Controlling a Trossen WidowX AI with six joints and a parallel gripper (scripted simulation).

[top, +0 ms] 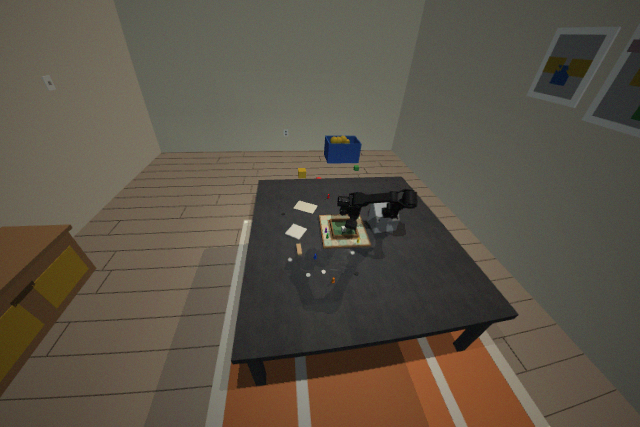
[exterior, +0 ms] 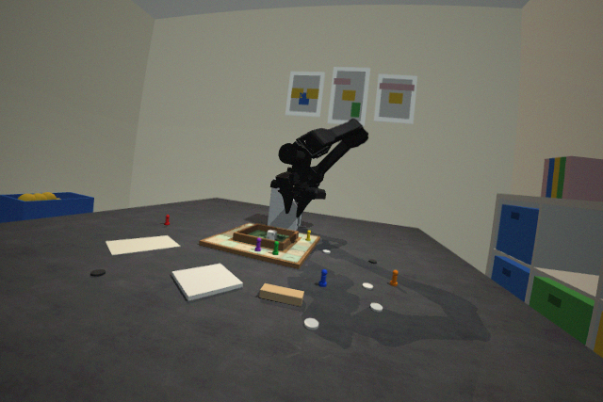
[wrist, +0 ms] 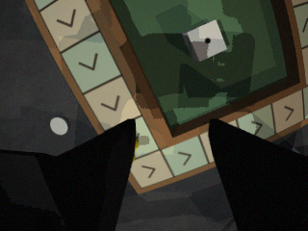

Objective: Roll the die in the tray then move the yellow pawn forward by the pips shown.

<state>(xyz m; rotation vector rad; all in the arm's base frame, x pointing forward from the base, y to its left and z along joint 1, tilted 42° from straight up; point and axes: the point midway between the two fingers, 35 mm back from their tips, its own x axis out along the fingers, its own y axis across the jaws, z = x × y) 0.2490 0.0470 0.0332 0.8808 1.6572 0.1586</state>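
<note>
Overhead, above the board (top: 361, 243) (exterior: 257, 255) (wrist: 140, 187), the gripper (exterior: 297, 211) (wrist: 172, 126) hangs with its fingers partly spread and nothing held between them. In the wrist view the two dark fingertips cover part of the board's edge, hiding some of the arrow squares.

The yellow pawn (top: 358, 240) (exterior: 308, 235) (wrist: 136, 143) stands on the board, on a light green square just before a corner; in the wrist view one finger hides most of it, leaving only a yellow sliver. The die (top: 343, 229) (exterior: 271, 233) (wrist: 208, 40) lies inside the tray (exterior: 265, 240) (wrist: 168, 130) in the board's middle, a single pip on its top face. From overhead the arm (top: 379, 199) (exterior: 331, 136) covers part of the tray, and the die there is too small to read.

Also on the board, the purple pawn (top: 326, 230) (exterior: 258, 245) and green pawn (top: 327, 236) (exterior: 276, 248) stand near each other; the wrist view cuts both off. Off the board are the blue pawn (top: 315, 256) (exterior: 323, 278), the orange pawn (top: 333, 280) (exterior: 394, 278) and, well apart from these, the red pawn (top: 328, 196) (exterior: 167, 219). A white disc (top: 352, 252) (exterior: 326, 251) (wrist: 59, 126) lies just beside the board.
</note>
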